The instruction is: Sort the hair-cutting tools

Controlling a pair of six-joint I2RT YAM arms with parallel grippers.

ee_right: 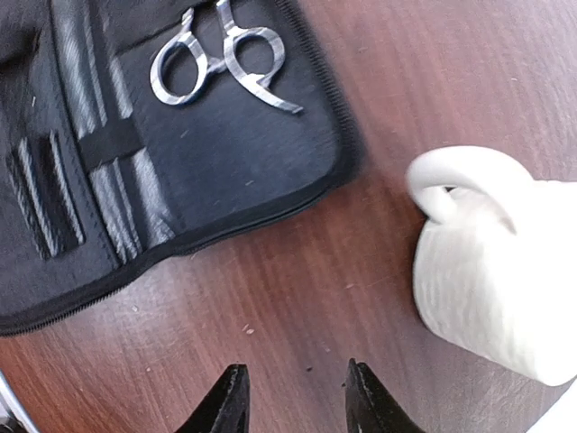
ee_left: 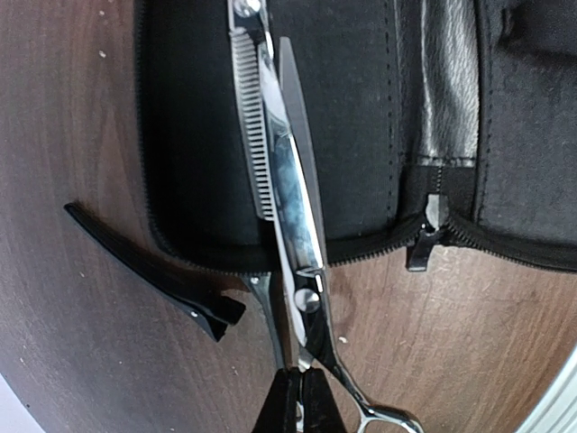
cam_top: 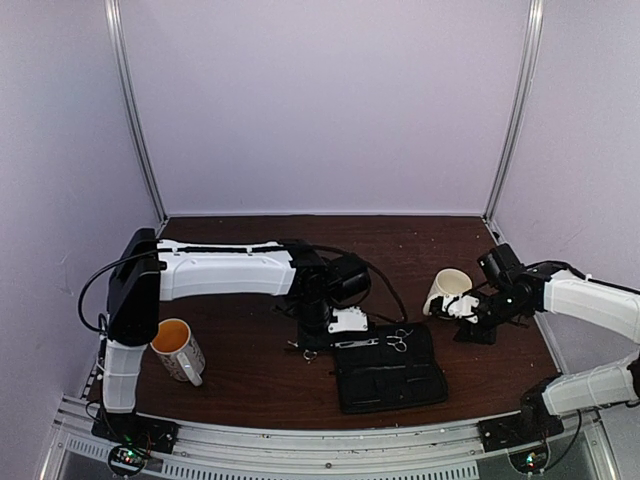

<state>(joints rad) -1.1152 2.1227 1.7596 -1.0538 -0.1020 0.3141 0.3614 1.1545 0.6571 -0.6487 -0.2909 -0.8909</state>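
Left gripper (ee_left: 300, 397): pinched shut on scissors (ee_left: 288, 180) near the pivot (grip judged from the wrist view). Blades point straight away from the fingers, lengthwise over the black case (ee_left: 361, 108). Black clip (ee_left: 149, 266) on the table just beside the case edge. Right gripper (ee_right: 297, 397): part open, empty, near the white mug (ee_right: 487, 271), with second scissors (ee_right: 216, 59) to its left. No legible writing.

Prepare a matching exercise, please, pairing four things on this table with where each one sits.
1. plain-bladed scissors
2. second scissors
3. hair clip
4. white mug

A. on bare wood beside the case
B. ring handles resting on the case
C. close to the open right gripper
D. pinched by the left gripper

Pairs: 1-D, 2-B, 3-A, 4-C.
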